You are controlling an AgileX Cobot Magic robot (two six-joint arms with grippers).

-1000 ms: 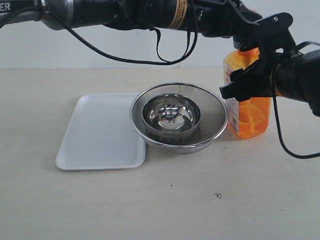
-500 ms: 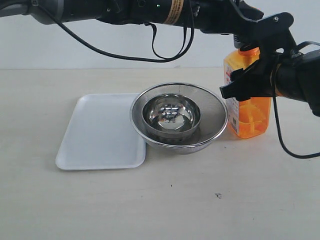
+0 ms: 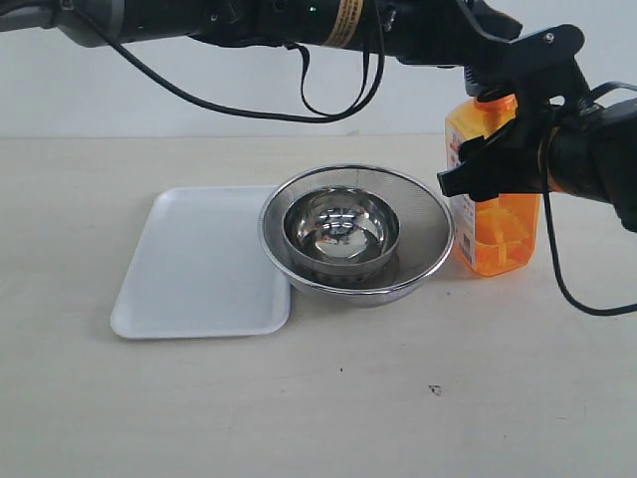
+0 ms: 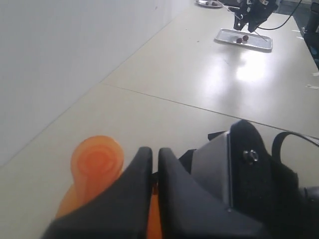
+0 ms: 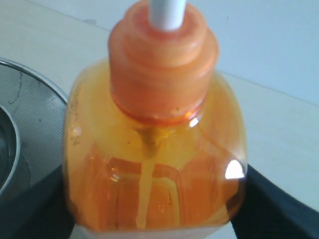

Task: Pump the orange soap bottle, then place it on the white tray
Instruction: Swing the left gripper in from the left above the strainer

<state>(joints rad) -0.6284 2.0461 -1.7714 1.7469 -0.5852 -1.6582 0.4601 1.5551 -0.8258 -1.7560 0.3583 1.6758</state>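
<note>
- Two arms meet at the orange soap bottle, which stands upright on the table, just to the right of the steel mesh bowl and well apart from the white tray.
- Around the bottle's body, about halfway up, the right gripper is clamped, a dark finger on either side and the jaws tight against the plastic.
- Reaching across from the left, the left gripper sits at the very top of the bottle. Its jaws are pressed almost together, with only a thin slit between them.
- Just beside those fingertips lies the orange pump head; I cannot tell whether they touch it.
- From the right wrist, the orange collar and the white stem rise above the bottle's shoulder.
- Over on the left the tray lies flat, and the mesh bowl overlaps its right edge, with a smaller shiny bowl nested inside.
</note>
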